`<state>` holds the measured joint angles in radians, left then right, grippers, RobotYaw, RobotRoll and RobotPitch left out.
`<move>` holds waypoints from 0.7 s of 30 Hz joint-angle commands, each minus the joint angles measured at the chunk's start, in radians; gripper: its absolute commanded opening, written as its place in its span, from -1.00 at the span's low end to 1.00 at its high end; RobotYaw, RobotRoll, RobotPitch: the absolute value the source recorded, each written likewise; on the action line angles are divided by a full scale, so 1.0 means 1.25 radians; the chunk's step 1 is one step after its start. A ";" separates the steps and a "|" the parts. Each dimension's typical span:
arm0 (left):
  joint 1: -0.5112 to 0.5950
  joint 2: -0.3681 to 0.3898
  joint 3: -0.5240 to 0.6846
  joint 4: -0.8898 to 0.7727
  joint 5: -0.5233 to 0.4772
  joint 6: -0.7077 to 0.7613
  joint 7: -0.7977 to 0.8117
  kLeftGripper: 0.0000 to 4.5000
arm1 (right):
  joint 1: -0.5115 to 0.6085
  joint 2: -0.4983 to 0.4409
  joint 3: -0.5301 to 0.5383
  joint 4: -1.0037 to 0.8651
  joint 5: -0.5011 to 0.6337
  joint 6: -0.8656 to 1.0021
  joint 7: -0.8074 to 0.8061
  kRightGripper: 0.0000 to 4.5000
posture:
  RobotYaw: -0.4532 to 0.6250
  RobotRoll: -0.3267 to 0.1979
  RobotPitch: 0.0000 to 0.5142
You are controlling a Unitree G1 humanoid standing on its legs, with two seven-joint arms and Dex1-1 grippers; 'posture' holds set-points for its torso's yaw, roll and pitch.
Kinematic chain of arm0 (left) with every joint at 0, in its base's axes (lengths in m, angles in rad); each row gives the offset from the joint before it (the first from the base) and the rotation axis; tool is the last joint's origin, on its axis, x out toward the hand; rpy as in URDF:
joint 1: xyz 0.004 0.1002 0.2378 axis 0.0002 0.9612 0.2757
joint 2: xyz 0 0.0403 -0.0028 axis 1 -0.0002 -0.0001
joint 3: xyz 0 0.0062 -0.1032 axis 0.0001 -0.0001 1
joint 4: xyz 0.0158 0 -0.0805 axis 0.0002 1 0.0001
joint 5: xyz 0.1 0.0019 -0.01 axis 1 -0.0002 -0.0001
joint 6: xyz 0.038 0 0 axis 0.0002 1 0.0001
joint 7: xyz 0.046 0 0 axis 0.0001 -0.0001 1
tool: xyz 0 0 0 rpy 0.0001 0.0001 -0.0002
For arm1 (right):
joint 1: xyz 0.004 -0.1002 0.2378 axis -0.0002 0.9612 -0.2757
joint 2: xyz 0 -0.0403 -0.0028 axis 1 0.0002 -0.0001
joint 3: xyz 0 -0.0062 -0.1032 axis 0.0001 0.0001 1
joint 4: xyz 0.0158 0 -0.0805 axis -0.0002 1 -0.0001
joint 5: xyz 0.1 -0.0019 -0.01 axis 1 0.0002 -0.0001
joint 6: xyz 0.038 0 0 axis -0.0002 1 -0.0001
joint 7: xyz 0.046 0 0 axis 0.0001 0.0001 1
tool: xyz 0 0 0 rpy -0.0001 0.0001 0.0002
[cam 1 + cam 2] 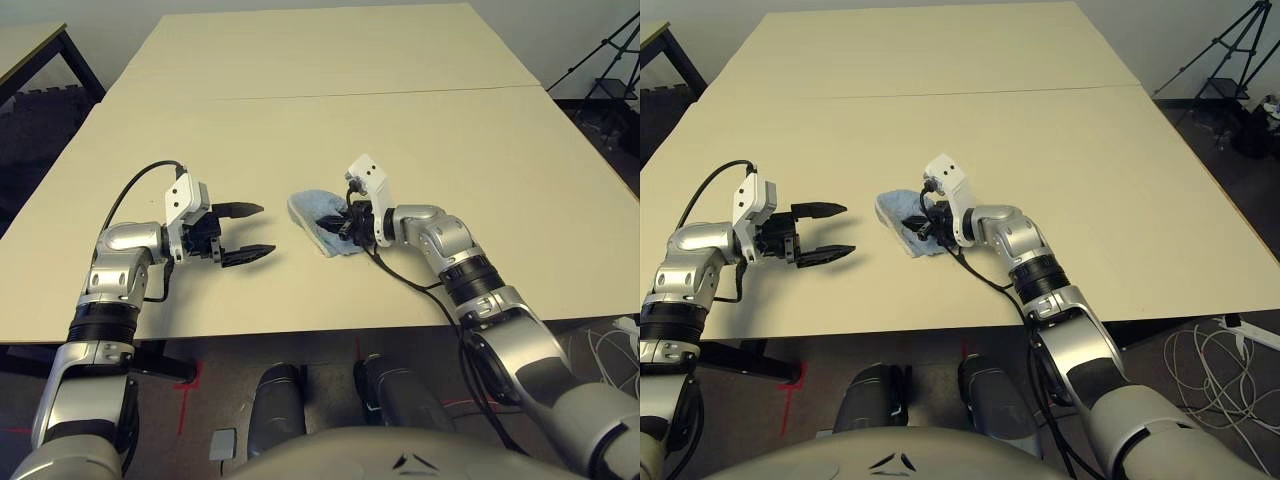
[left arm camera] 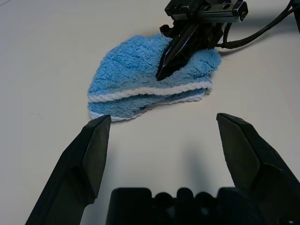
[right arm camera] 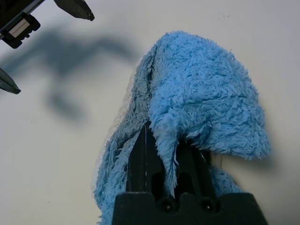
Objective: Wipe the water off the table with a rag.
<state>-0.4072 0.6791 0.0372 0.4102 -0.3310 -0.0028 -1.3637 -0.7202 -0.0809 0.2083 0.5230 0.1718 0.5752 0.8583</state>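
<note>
The light blue rag (image 1: 312, 212) lies bunched on the pale beige table (image 1: 420, 140), near its front edge. My right gripper (image 1: 338, 222) is shut on the rag, pinching a fold of it between its black fingers (image 3: 140, 159); the cloth drapes over them. My left gripper (image 1: 268, 229) hovers just left of the rag, open, with nothing between its fingers (image 2: 93, 145), and points toward the cloth. The water is hidden from me; it may lie under the rag.
A thin seam (image 1: 330, 93) crosses the table behind the rag. A smaller dark-legged table (image 1: 30, 50) stands at the far left. A black tripod (image 1: 1230, 50) and floor cables (image 1: 1210, 350) are off the right side.
</note>
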 commanded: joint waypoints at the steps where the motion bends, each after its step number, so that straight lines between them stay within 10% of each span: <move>1: -0.002 -0.002 -0.004 0.003 0.001 0.003 -0.001 1.00 | 0.002 -0.029 -0.003 0.055 -0.013 0.008 -0.001 -0.99 | -0.36 0.25 -0.64; 21: -0.046 -0.018 -0.013 0.049 0.004 -0.005 -0.010 1.00 | -0.074 -0.343 -0.187 0.129 0.083 0.020 0.058 -0.99 | -0.42 0.25 -0.64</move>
<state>-0.4558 0.6630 0.0289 0.4515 -0.3307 -0.0044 -1.3663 -0.7992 -0.4931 0.0228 0.7313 0.2246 0.5510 0.9053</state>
